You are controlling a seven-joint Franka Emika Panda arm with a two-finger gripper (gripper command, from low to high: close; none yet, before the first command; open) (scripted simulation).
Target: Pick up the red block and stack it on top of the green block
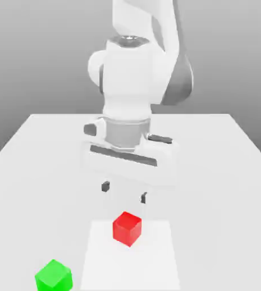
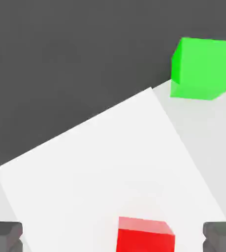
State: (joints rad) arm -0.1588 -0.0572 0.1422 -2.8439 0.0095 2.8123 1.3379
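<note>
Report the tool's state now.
Tool: open, holding nothing, above the red block.

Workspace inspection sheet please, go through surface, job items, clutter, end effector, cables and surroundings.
Surface: white table with a brighter white patch near its front edge.
Job's things: red block sits on the patch, nothing on it; green block rests on the table toward the exterior view's left of the patch, apart from the red one.
Clutter: nothing seen.
Grippers: end effector open, empty, above and behind the red block, not touching it.
Cables: nothing seen.
Surroundings: plain grey backdrop.
</note>
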